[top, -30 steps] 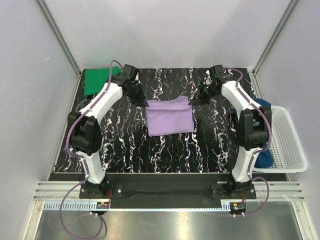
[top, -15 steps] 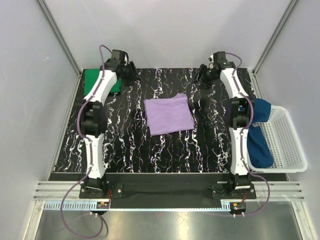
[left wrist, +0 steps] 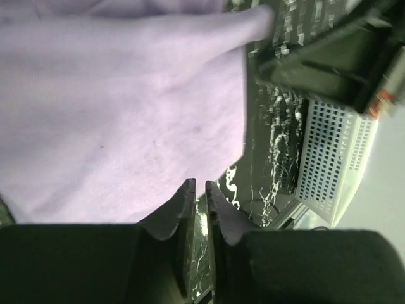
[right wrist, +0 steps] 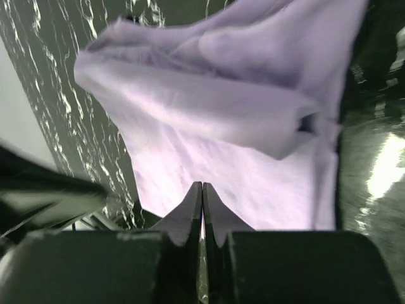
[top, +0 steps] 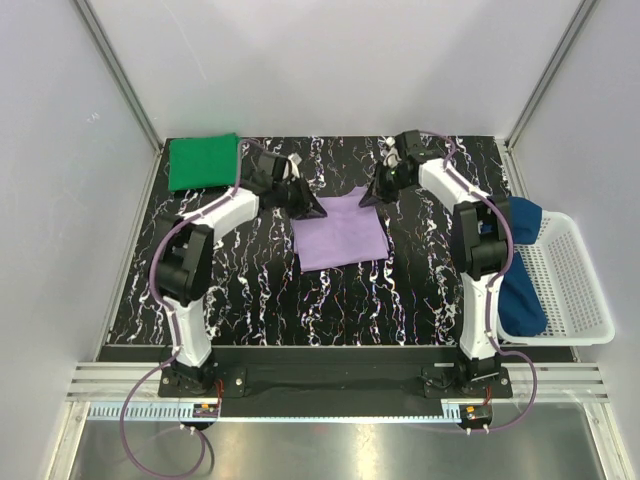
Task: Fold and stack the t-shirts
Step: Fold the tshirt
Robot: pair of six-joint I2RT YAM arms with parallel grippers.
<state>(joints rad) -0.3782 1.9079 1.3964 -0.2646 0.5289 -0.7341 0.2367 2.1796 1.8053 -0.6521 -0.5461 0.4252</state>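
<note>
The lavender t-shirt [top: 340,235] lies folded in a rough square mid-table. It fills both wrist views [left wrist: 120,107] [right wrist: 215,120], with loose raised folds in the right one. My left gripper [top: 318,210] [left wrist: 199,185] sits at its far left corner, the jaws drawn to a thin slit through which the table shows. My right gripper [top: 368,198] [right wrist: 202,185] sits at the far right corner, shut, its tips over the cloth with nothing seen between them. The green t-shirt [top: 203,161] lies folded at the far left corner. The dark blue t-shirt [top: 525,300] hangs over the basket's left side.
A white mesh basket [top: 580,290] [left wrist: 323,152] stands off the table's right edge. The black marbled table [top: 250,290] is bounded by grey walls at the back and sides. Both arms reach from their bases at the near edge to the shirt's far edge.
Both arms pulled back from the lavender shirt's far corners to the table's back edge, then returned to those corners. The green shirt is now uncovered.
</note>
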